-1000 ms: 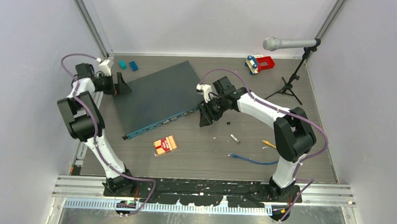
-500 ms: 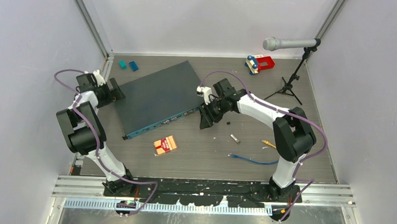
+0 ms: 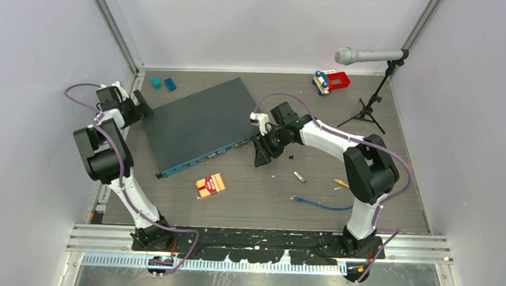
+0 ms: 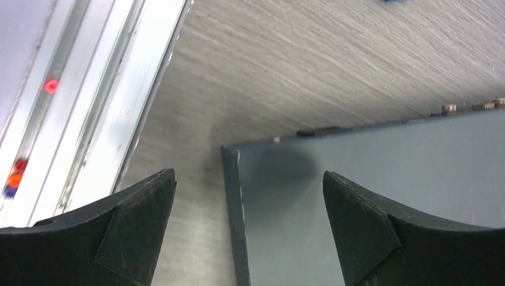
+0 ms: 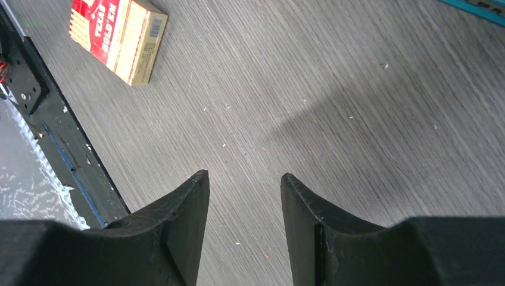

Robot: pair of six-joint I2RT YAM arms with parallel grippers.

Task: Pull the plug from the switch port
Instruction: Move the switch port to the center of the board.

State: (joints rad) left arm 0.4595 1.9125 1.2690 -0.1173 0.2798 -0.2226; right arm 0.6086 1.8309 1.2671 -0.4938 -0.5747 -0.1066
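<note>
1. From the top view, the switch (image 3: 199, 124) lay aslant on the left half of the table (image 3: 267, 205). The left gripper (image 3: 140, 104) hung at its far-left corner. The right gripper (image 3: 260, 156) sat just beside the right end of its teal front edge. No lead ran from the sockets as far as this view showed. A blue cable (image 3: 322, 205) lay loose on the table near the right arm, well apart from the switch.

2. In the left wrist view, the left gripper (image 4: 248, 176) had its jaws spread wide with nothing between them. They straddled the switch's (image 4: 369, 179) corner, one finger over bare table and the other over the grey top.

3. In the right wrist view, the right gripper (image 5: 244, 174) had its jaws partly apart and empty above bare table. A red box (image 5: 117, 37) lay well apart from it.

4. The plug seemed to be out already, with neither gripper holding anything. The sockets were too small to confirm that none was occupied. Even so, the left gripper was starting to close at the switch's corner.
</note>
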